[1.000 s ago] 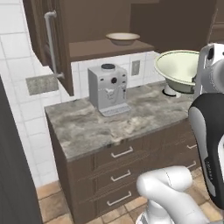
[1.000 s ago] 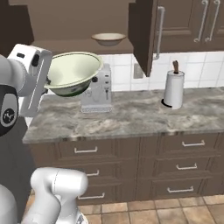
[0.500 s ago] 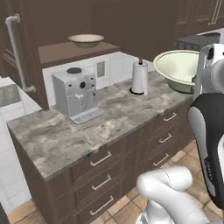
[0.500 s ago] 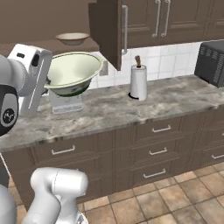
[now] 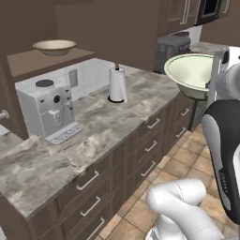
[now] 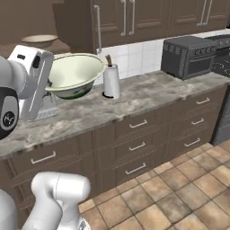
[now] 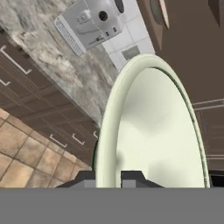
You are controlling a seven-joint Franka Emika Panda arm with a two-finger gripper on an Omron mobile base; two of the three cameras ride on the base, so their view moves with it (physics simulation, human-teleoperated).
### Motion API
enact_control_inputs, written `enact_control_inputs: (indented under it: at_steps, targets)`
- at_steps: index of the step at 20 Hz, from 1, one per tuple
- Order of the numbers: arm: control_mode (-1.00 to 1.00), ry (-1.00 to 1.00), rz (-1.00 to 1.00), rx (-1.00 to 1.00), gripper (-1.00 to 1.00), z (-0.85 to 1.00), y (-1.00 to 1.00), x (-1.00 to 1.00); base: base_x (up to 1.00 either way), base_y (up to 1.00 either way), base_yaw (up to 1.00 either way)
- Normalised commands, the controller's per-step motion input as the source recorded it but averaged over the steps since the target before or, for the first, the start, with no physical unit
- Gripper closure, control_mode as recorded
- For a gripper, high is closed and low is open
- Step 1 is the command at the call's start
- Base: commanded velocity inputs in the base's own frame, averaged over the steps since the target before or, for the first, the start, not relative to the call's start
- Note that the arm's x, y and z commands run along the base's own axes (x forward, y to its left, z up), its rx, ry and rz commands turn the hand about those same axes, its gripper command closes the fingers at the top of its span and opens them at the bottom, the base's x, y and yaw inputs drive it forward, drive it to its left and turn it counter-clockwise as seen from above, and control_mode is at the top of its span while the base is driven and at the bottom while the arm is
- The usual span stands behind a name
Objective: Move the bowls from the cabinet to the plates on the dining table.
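Whole scene has slid w/ base turn, cream bowl [image 5: 190, 72] at frame's right edge, clamped at rim by gripper [image 7: 120, 177], tips half hidden; tan bowl [image 5: 54, 46] upper left on cabinet shelf [image 5: 42, 60].

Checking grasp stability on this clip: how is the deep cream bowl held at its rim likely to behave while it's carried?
The cream bowl looks rigid, glazed ceramic, so probably slippery and fragile if dropped. It is deep and wide, yet the gripper pinches just one edge of the rim, so its weight likely hangs off-centre and it may pivot in the jaws. It is carried above the counter.
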Motion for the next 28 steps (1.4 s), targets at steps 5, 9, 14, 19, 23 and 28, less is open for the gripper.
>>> enact_control_inputs:
  at_steps: [5, 9, 14, 19, 23, 28]
  targets:
    - [1.0, 0.0, 0.0, 0.0, 1.0, 0.0, 0.0, 0.0, 0.03, -0.05, -0.39]
    - [1.0, 0.0, 0.0, 0.0, 1.0, 0.0, 0.0, 0.0, 0.02, -0.06, -0.39]
    - [1.0, 0.0, 0.0, 0.0, 1.0, 0.0, 0.0, 0.0, 0.0, -0.07, -0.4]
    - [1.0, 0.0, 0.0, 0.0, 1.0, 0.0, 0.0, 0.0, 0.0, -0.09, -0.41]
    - [1.0, 0.0, 0.0, 0.0, 1.0, 0.0, 0.0, 0.0, 0.0, -0.09, -0.41]
    - [1.0, 0.0, 0.0, 0.0, 1.0, 0.0, 0.0, 0.0, 0.0, -0.09, -0.41]
